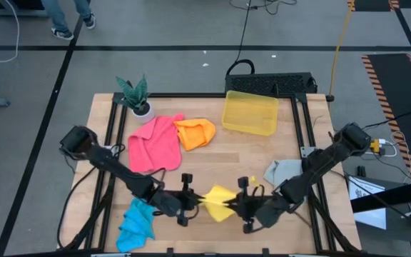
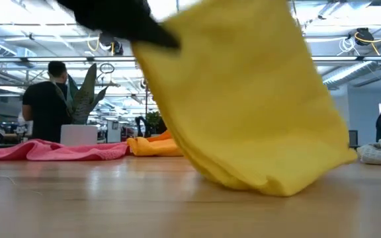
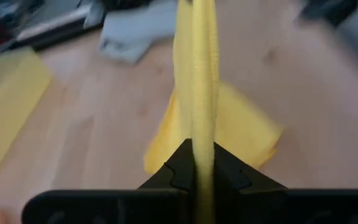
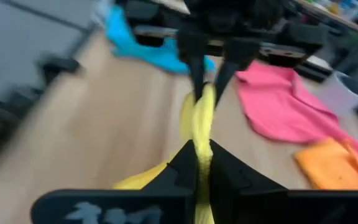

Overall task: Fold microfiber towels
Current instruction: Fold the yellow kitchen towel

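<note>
The yellow towel (image 1: 220,201) is strung between my two grippers near the table's front edge, and its lower fold (image 2: 270,185) rests on the wood. My left gripper (image 1: 195,203) is shut on its left end and my right gripper (image 1: 238,205) is shut on its right end. Farther back, the pink towel (image 1: 155,143) lies spread on the table with the orange towel (image 1: 195,133) bunched beside it. The blue towel (image 1: 138,221) is crumpled at the front left. The grey towel (image 1: 284,171) lies at the right. My left gripper pinches a bunched edge of the yellow towel (image 3: 202,163) between its two fingers, coming at it from the table's left and slanting down. The cloth runs on from the fingers in a narrow band toward the other gripper. My right gripper pinches the opposite bunched edge (image 4: 201,154) between its two fingers, coming from the table's right and slanting down. The cloth between the two holds is gathered into a band, and the rest hangs below with its lower fold on the table.
A translucent yellow bin (image 1: 250,113) stands at the back centre and a potted plant (image 1: 135,96) at the back left corner. Bare wood lies between the towels in the table's middle. People stand in the room beyond the table (image 2: 48,99).
</note>
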`<state>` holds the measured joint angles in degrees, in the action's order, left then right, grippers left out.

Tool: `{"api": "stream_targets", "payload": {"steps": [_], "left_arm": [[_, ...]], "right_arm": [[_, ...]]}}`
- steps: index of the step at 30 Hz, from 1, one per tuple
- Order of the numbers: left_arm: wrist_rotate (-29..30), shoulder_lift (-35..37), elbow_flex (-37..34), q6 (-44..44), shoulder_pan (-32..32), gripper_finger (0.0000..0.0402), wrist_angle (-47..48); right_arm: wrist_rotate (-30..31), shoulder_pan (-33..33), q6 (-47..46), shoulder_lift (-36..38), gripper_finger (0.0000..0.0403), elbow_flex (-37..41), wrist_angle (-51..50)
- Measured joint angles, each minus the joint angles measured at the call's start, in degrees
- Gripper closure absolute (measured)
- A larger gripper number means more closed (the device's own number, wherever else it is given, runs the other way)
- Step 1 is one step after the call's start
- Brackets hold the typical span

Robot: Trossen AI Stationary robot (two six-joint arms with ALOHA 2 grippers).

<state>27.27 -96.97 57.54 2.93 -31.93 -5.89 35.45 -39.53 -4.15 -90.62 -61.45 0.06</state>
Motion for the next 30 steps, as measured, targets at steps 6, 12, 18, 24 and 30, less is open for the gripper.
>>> {"api": "stream_targets", "payload": {"steps": [6,12,18,24,30], "left_arm": [[-15.48,7.14,0.11,1.91,-1.51,0.0371,-7.48],[-20.33,10.65,0.09,0.49,-1.57,0.0371,-4.80],[-13.84,7.27,0.01,3.02,2.32,0.0371,6.10],[-8.04,2.39,-0.02,3.15,6.44,0.0371,8.83],[11.43,4.15,-0.02,-11.93,5.74,0.0371,5.25]], "right_arm": [[-11.42,-3.30,0.54,1.17,0.0399,0.00,15.05],[-9.19,-3.57,-1.86,1.32,0.0400,0.00,14.68],[-5.93,2.28,-14.49,1.28,0.0400,6.07,8.19],[-2.82,8.49,-16.00,1.30,0.0400,13.76,8.48],[14.91,7.18,9.18,1.35,0.0400,13.36,14.56]]}}
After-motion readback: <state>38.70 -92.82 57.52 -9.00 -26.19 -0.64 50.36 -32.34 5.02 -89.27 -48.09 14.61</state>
